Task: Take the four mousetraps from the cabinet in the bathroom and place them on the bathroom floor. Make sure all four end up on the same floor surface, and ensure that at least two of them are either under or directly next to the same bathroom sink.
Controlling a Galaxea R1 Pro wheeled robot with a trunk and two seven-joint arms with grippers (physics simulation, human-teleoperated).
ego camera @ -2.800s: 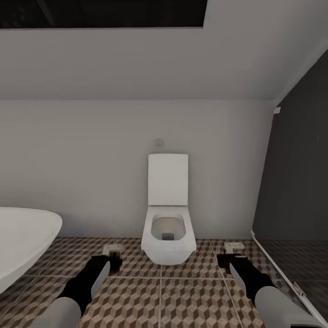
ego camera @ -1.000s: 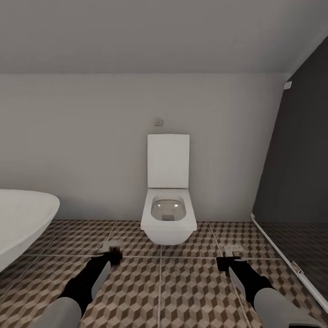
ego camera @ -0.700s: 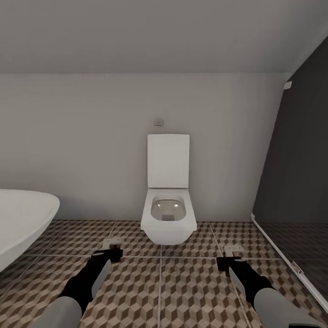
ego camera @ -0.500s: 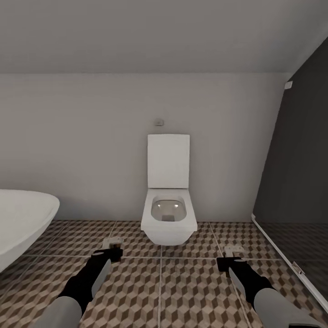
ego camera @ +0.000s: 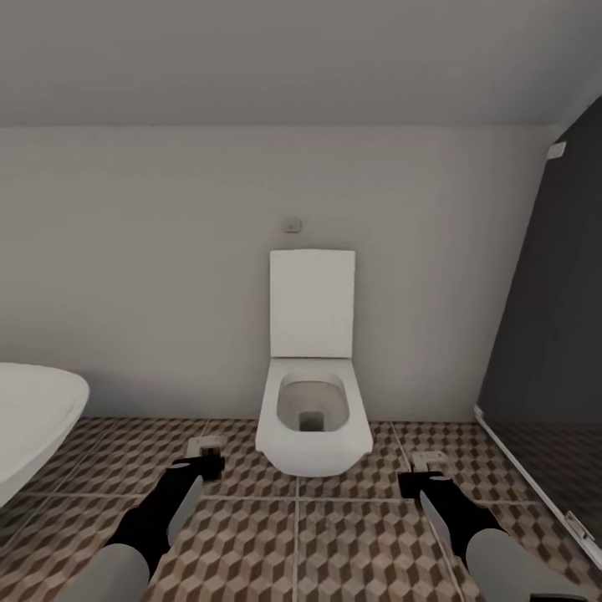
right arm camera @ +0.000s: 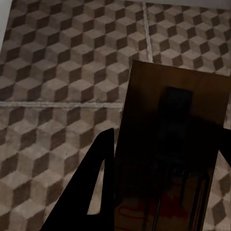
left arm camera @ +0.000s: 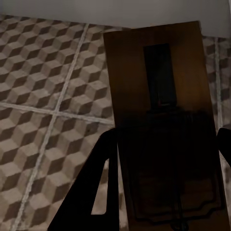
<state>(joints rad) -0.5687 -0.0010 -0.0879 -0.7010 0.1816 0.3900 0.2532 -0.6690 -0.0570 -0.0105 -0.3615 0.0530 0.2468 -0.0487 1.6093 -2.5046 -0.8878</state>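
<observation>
Both grippers are clamped on cargo: the left gripper (ego camera: 203,465) pinches one mousetrap (left arm camera: 161,125) between its dark fingers (left arm camera: 89,192), and the right gripper (ego camera: 415,482) grips a second mousetrap (right arm camera: 168,159) the same way, each small brown board held flat and jutting forward above the bathroom floor (ego camera: 334,543). From the head view, the two arms reach out low over the cube-patterned tiles on either side of a white toilet (ego camera: 311,410) against the far wall, with the rim of a white bathtub (ego camera: 33,418) at the robot's left and a dark glass panel (ego camera: 552,334) at its right. Each trap looks like a light, stiff slip of wood carrying thin wire parts, likely easy to knock askew; a hold across the board's long edges, clear of the wire, appears the safest purchase. Neither sink nor cabinet appears from this spot.
</observation>
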